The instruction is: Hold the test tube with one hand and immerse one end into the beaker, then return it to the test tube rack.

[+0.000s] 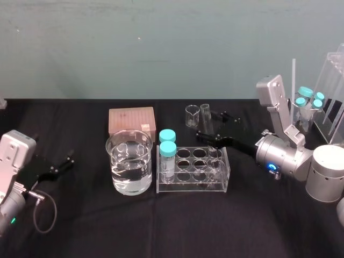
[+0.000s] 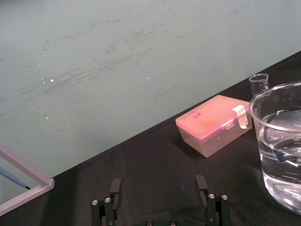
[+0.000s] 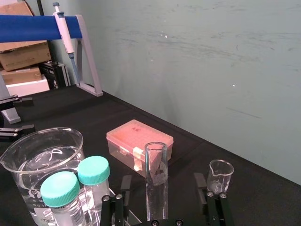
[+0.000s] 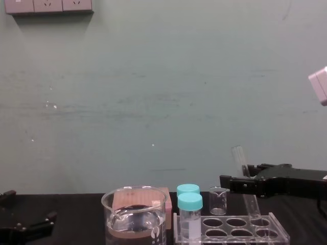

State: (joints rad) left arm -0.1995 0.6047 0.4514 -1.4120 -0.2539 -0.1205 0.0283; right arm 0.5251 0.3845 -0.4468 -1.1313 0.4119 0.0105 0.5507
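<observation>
Right gripper, fingers spread, straddles the test tube in its rack; left gripper parked, spread

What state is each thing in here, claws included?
Rack: upright on the table.
Test tube: uncapped, leaning in the rack, ungripped.
Vials: capped, upright in the rack.
Beaker: upright, about half full of clear liquid.
Small beaker: upright, empty.
Pink box: lid shut.
Right claw: open, straddling the tube.
Left claw: open, parked at the table's left.
</observation>
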